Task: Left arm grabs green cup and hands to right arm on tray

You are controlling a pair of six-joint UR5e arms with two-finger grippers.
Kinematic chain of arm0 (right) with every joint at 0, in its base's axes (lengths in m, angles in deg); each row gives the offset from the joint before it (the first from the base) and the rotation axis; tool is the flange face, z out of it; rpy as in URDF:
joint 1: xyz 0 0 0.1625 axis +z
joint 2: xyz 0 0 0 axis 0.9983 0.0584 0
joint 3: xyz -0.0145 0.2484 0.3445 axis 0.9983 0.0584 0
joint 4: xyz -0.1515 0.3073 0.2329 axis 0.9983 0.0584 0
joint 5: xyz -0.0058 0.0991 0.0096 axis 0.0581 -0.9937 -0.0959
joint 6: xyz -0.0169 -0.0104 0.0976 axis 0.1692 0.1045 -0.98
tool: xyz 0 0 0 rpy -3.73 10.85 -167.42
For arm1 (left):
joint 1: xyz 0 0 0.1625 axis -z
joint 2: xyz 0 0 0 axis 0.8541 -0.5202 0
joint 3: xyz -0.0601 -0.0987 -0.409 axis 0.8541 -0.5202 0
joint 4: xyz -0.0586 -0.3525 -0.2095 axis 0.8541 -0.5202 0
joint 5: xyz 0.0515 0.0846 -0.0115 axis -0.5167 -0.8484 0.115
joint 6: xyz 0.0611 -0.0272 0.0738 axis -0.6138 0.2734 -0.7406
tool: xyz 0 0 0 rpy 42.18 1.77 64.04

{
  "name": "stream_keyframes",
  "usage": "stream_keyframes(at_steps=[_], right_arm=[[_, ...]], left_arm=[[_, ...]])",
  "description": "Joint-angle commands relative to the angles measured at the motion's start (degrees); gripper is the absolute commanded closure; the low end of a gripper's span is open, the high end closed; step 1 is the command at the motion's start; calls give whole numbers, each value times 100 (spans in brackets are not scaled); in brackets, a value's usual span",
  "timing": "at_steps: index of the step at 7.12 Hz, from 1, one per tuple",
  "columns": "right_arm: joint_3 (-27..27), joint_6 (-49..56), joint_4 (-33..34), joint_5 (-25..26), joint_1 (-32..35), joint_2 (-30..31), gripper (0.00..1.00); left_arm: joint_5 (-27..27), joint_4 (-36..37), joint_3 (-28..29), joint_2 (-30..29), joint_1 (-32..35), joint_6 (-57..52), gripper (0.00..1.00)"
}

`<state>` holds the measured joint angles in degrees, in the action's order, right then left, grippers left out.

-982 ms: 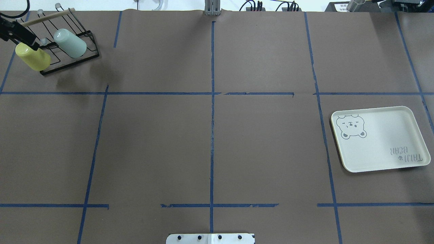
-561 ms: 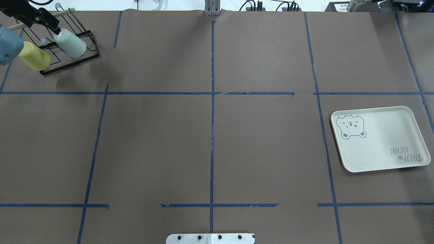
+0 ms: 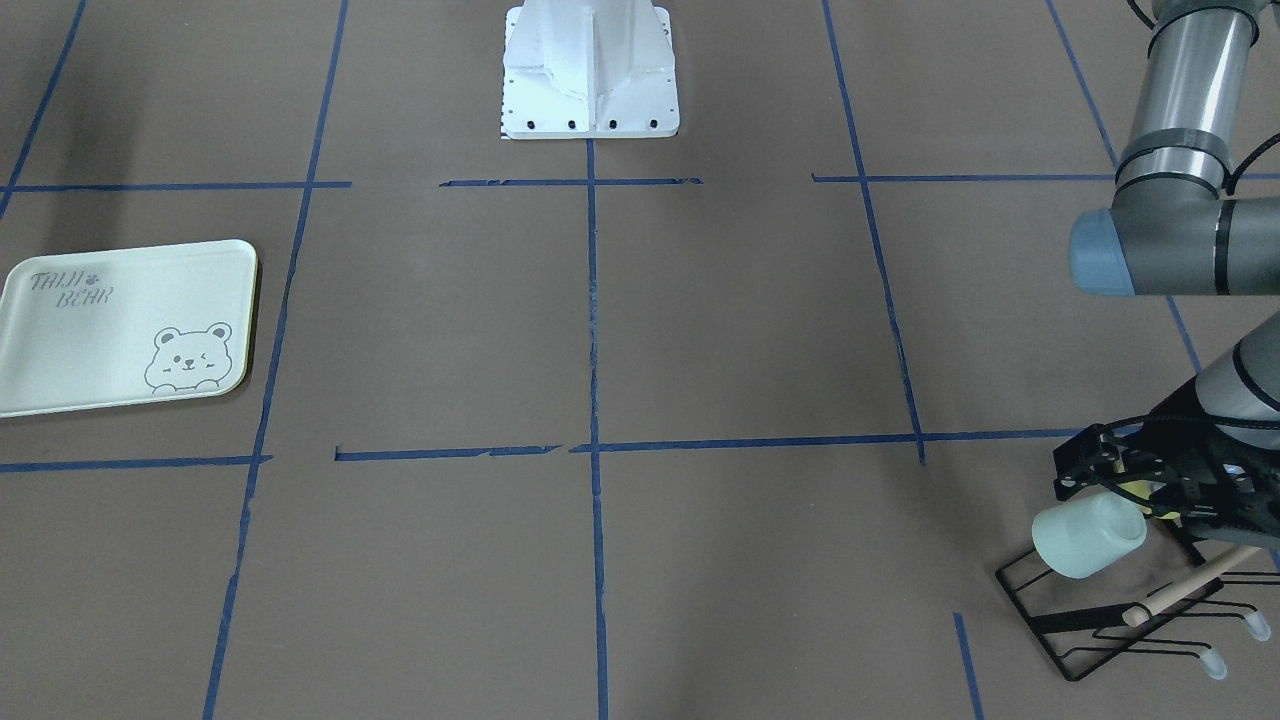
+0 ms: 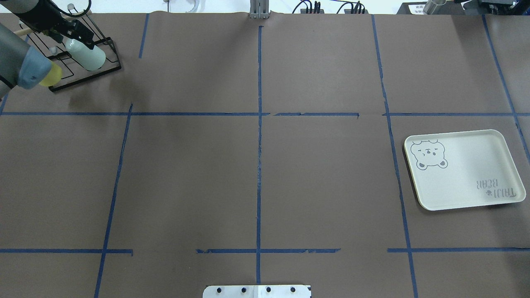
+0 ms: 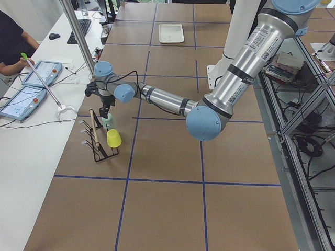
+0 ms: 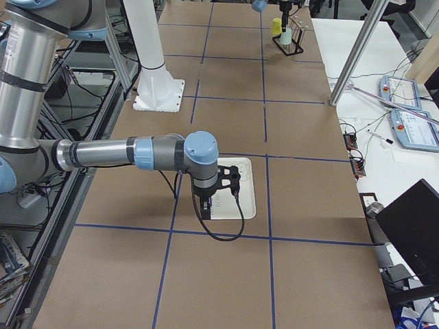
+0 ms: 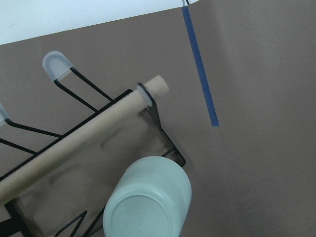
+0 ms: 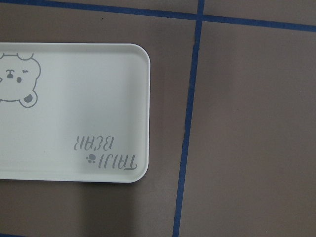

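The green cup [image 4: 90, 58] lies tilted on a peg of a black wire rack [image 4: 108, 41] at the table's far left corner. It also shows in the front view [image 3: 1088, 537] and, base up, in the left wrist view [image 7: 148, 202]. My left gripper [image 4: 80, 35] hovers just over the cup's base end with its jaws apart and holds nothing; it also shows in the front view [image 3: 1125, 488]. The tray [image 4: 468, 182] lies flat at the right and holds nothing. My right gripper [image 6: 230, 179] hangs over the tray [image 6: 243, 204]; it is open.
A yellow cup [image 4: 53, 76] sits on the same rack beside the green one, partly hidden by my left arm's wrist. A wooden dowel [image 7: 74, 143] runs along the rack's top. The robot's base plate [image 4: 256, 291] is at the near edge.
My left arm has swung from over the yellow cup to over the green cup's base end. The cups and the tray have not moved.
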<state>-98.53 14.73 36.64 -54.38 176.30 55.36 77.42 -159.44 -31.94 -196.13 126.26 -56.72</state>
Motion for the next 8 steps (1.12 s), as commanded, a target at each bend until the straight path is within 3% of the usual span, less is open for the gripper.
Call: stream_keyframes(at_steps=[1,8], right_arm=[[-2,0,-1,0,0,0,0],[-19,0,8,0,0,0,0]], left_arm=[[-354,-144,31,1,-11,-4,0],[-557,-460,426,-96,-203,84,0]])
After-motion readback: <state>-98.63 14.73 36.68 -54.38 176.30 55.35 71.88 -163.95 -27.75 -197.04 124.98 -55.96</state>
